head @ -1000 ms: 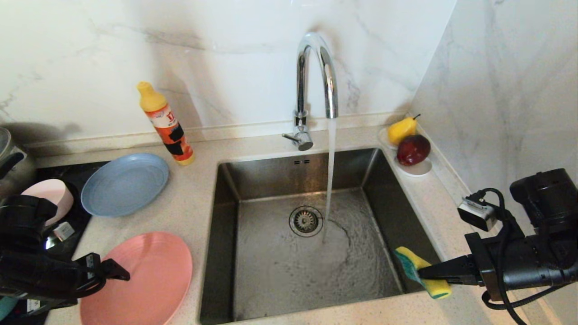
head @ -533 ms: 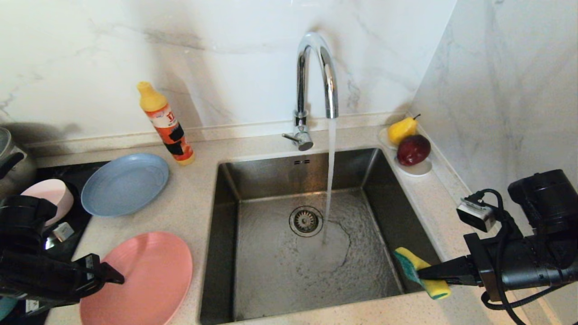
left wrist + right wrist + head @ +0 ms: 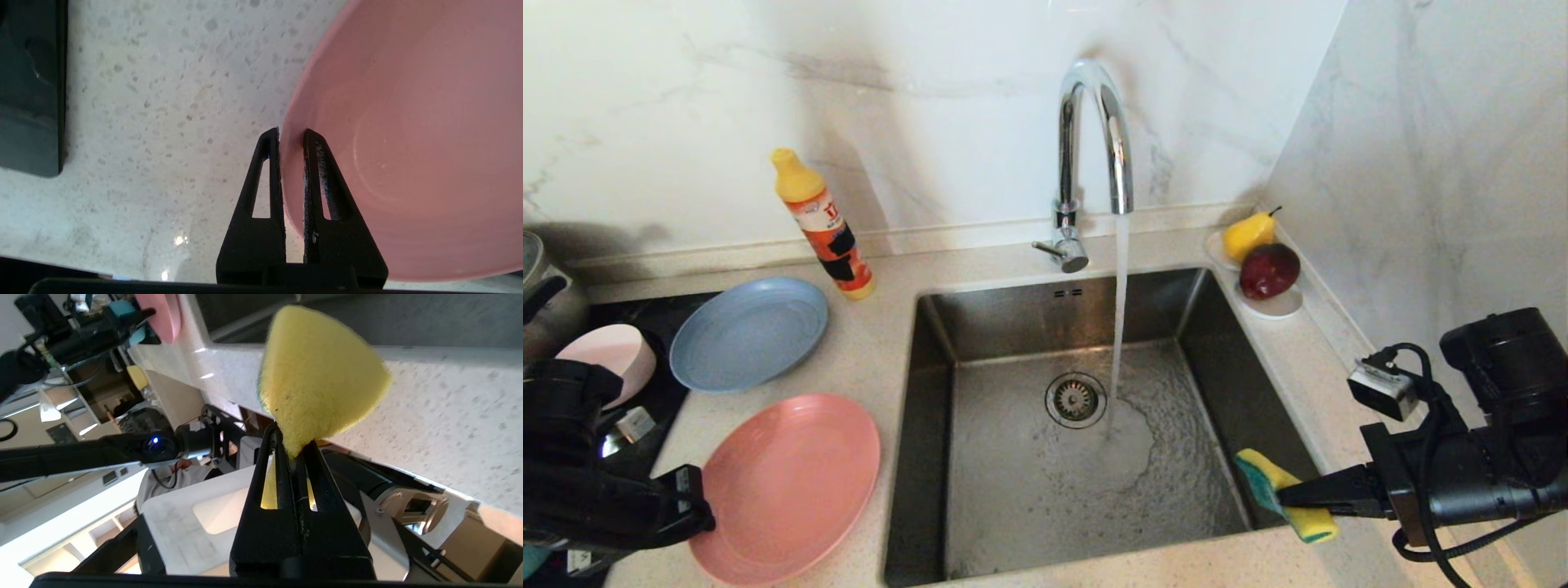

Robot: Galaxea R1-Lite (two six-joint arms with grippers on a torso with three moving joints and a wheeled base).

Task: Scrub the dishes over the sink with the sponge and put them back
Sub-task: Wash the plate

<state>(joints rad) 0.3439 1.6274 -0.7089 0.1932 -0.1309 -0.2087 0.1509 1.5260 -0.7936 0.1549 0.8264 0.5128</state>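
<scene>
The salmon-pink plate (image 3: 792, 482) (image 3: 408, 134) lies on the counter left of the sink (image 3: 1013, 498). My left gripper (image 3: 698, 510) (image 3: 291, 134) is shut on the plate's near left rim, one finger inside it and one outside. Behind it lie the grey-blue plate (image 3: 747, 331) and the pale pink bowl (image 3: 609, 351). At the sink's near right corner, my right gripper (image 3: 1286, 496) (image 3: 292, 445) is shut on the yellow and green sponge (image 3: 1262, 478) (image 3: 318, 379), holding it over the basin edge. Water runs from the faucet (image 3: 1094, 122) into the sink.
An orange and yellow soap bottle (image 3: 821, 224) stands by the back wall. A small white dish (image 3: 1278, 304) with a pear and a red apple sits at the sink's far right corner. A black cooktop (image 3: 658, 400) and a pot (image 3: 543, 298) are at the left.
The left gripper's fingers have closed on the salmon-pink plate's rim, and the plate has shifted slightly back and toward the sink. The right arm and sponge have not moved.
</scene>
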